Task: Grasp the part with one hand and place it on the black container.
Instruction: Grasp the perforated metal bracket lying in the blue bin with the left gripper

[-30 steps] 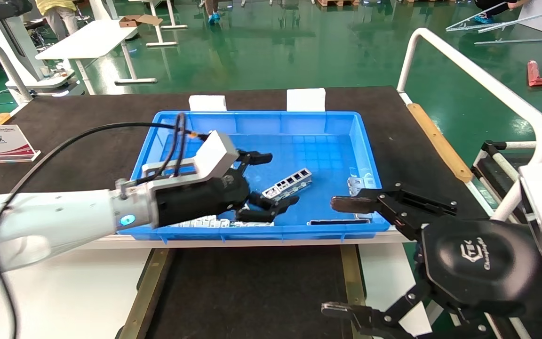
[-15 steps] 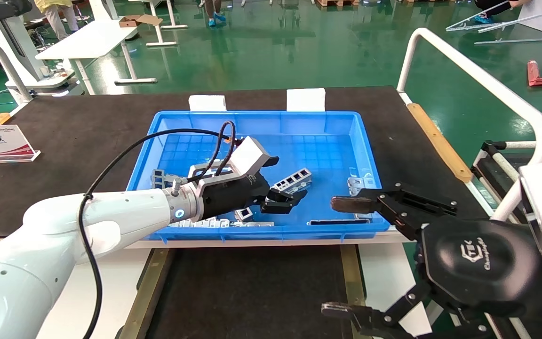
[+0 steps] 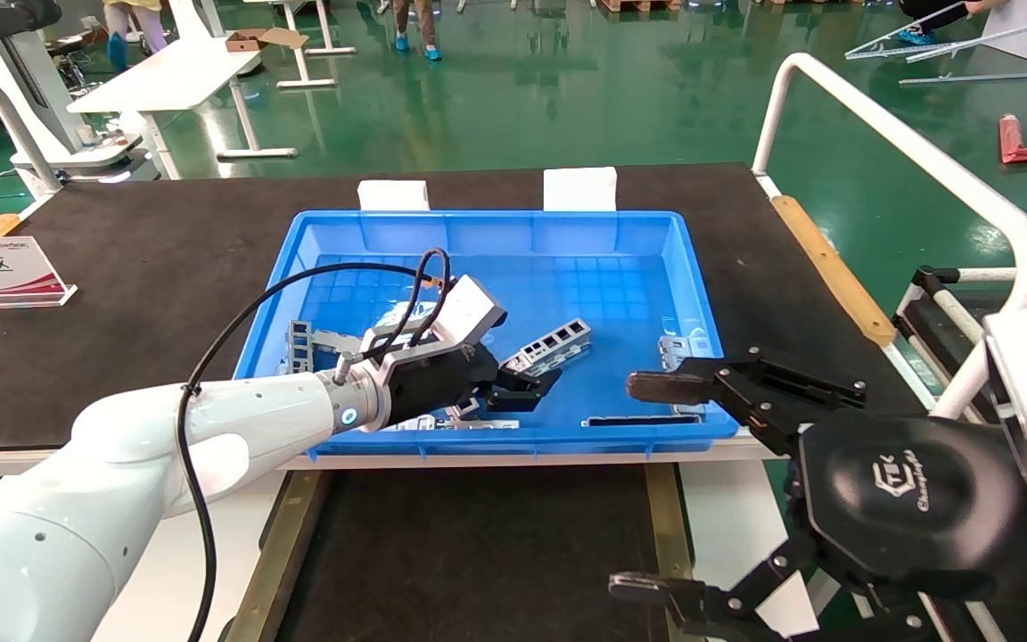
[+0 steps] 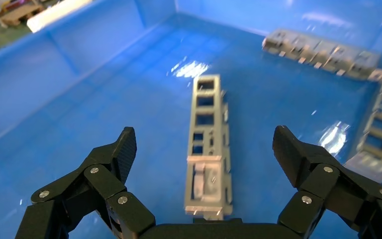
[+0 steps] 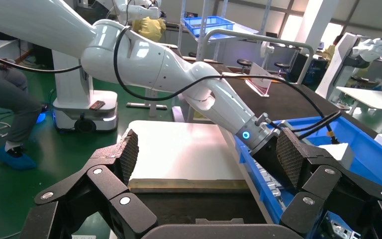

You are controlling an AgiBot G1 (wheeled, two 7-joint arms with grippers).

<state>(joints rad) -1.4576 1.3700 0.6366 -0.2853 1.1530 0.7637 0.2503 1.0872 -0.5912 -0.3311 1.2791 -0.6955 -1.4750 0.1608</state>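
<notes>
Left gripper [image 4: 204,149]: jaws wide, straddling the part [image 4: 206,144], clear both sides, mid-bin [image 3: 701,294].
Right gripper [image 3: 647,481]: open, empty, outside bin.

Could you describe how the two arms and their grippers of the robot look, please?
Both arms are glossy white. The left gripper is black, with a white box on its wrist, a looping black cable and a blue light ring. The right gripper is black, with riveted linkage fingers, textured pads and a round housing bearing a white logo.
</notes>
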